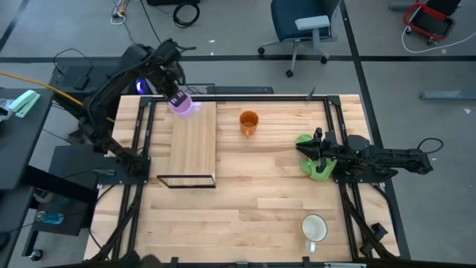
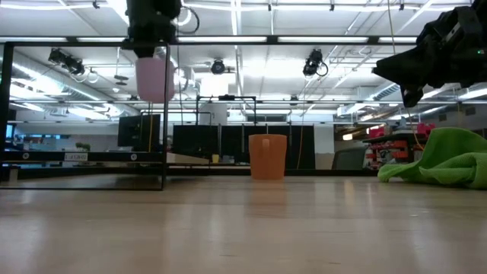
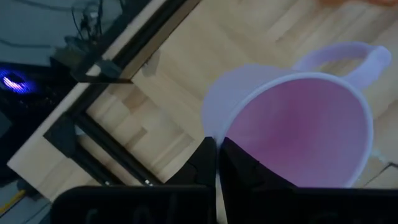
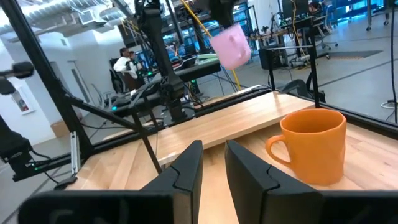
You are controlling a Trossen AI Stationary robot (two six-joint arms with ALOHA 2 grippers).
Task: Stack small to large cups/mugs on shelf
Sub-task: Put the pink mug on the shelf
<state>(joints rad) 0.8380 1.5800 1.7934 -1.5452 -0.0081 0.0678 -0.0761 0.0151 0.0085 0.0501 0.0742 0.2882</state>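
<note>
My left gripper is shut on the light purple mug above the far end of the shelf, a light-wood board with thin black frames at its ends. The mug shows raised in the low view and fills the left wrist view. The orange mug stands upright on the table right of the shelf, also in the right wrist view. The white mug stands near the table's near right corner. My right gripper is open, hovering by the green cloth. My left gripper pinches the purple mug's rim wall, one finger inside the cup and one outside, on the side away from the handle. The mug is lifted clear above the shelf and hangs roughly upright below the gripper.
A green cloth lies crumpled at the table's right side under my right arm. Black frame rails run along the table's left and right sides. People and desks show in the room beyond the far edge.
</note>
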